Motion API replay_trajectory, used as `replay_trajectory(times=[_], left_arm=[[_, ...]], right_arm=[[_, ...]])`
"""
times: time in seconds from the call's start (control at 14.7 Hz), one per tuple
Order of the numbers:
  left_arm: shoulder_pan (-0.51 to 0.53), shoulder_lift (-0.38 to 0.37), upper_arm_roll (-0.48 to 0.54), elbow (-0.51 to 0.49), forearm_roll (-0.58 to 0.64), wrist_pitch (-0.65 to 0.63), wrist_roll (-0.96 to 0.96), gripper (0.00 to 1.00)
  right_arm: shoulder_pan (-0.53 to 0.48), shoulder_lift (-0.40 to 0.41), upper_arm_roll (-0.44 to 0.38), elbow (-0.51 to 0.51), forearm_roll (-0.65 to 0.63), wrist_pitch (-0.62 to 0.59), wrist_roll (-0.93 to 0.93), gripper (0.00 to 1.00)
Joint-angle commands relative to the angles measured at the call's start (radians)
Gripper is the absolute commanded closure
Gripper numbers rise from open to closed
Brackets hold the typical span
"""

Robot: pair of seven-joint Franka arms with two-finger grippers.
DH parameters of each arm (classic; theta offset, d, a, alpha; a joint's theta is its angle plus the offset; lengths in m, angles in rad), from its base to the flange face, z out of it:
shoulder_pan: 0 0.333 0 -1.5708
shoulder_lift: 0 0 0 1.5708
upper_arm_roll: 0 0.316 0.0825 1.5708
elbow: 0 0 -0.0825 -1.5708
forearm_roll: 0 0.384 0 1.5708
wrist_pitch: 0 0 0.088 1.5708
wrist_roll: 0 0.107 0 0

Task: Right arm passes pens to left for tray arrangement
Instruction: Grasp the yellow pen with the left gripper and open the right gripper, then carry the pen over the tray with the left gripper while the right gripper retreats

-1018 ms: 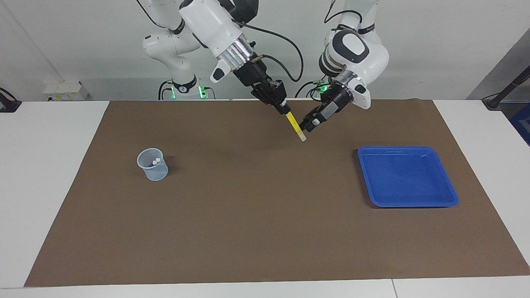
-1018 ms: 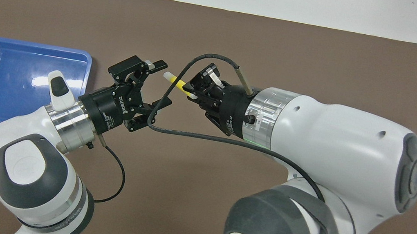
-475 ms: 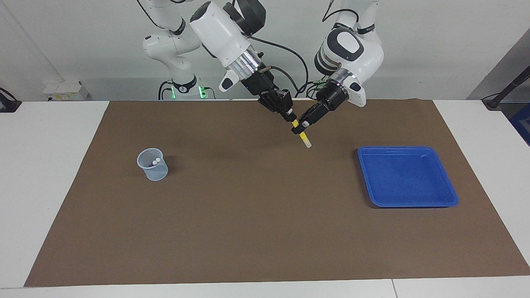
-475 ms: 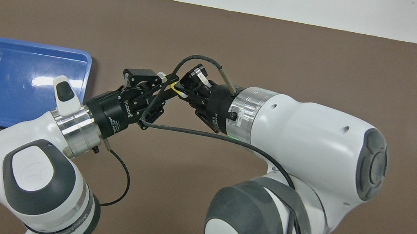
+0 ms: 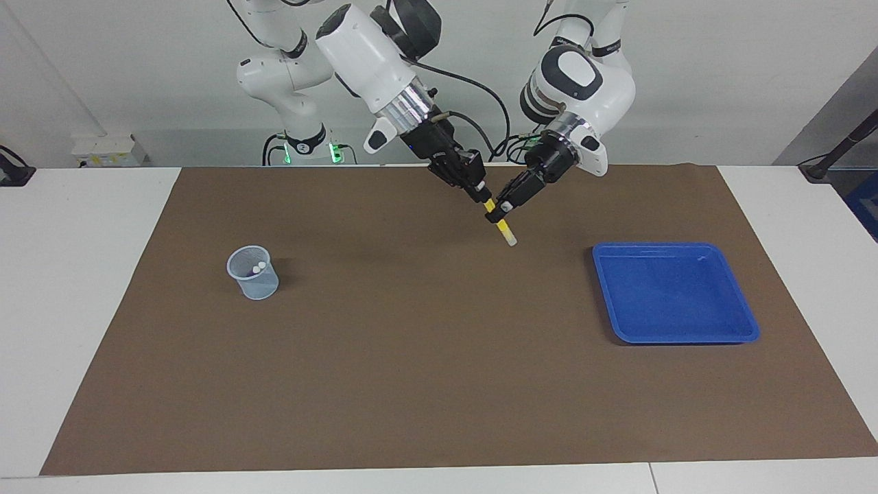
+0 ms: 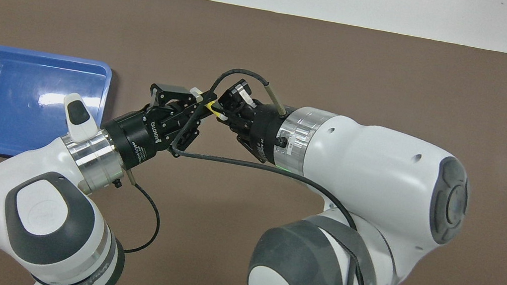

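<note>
You see both grippers on the yellow pen [image 5: 503, 227] in the air, over bare mat between mesh cup [image 5: 253, 272] and blue tray [image 5: 675, 333]. The right gripper [image 5: 482, 195] grips its upper end; the left gripper [image 5: 495, 214] pinches mid-barrel. Pens in the cup are barely visible.

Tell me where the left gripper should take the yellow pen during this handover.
Take the yellow pen on its bare barrel, just below the right gripper and above the pale tip. It hangs tilted in the air over the mat, upper end held, so come in from the tray's side. The left gripper is already there around that stretch.
</note>
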Motion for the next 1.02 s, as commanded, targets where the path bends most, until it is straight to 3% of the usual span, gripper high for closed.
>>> replay_trajectory(times=[0.0, 0.07, 0.14, 0.41, 0.61, 0.95], left_arm=[[-0.031, -0.002, -0.003, -0.017, -0.004, 0.031, 0.086, 1.0], [-0.03, -0.004, -0.003, -0.017, -0.004, 0.026, 0.086, 1.0], [-0.03, -0.004, -0.003, -0.017, -0.002, 0.02, 0.086, 1.0], [-0.021, -0.004, -0.002, -0.017, 0.008, 0.013, 0.087, 1.0], [-0.017, -0.005, 0.0, -0.019, 0.01, 0.0, 0.087, 1.0], [0.028, -0.015, 0.001, -0.029, 0.09, -0.081, 0.087, 1.0]], right_arm=[[-0.014, -0.003, 0.0, 0.009, 0.026, -0.008, 0.001, 0.88], [-0.012, -0.003, -0.001, 0.01, 0.026, -0.012, 0.001, 0.26], [-0.012, -0.008, -0.001, 0.011, 0.024, -0.015, -0.004, 0.0], [-0.057, -0.024, -0.006, 0.02, 0.006, -0.171, -0.056, 0.0], [-0.138, -0.052, -0.011, 0.02, -0.015, -0.381, -0.252, 0.0], [-0.248, -0.086, -0.008, 0.006, -0.297, -0.621, -0.579, 0.0]])
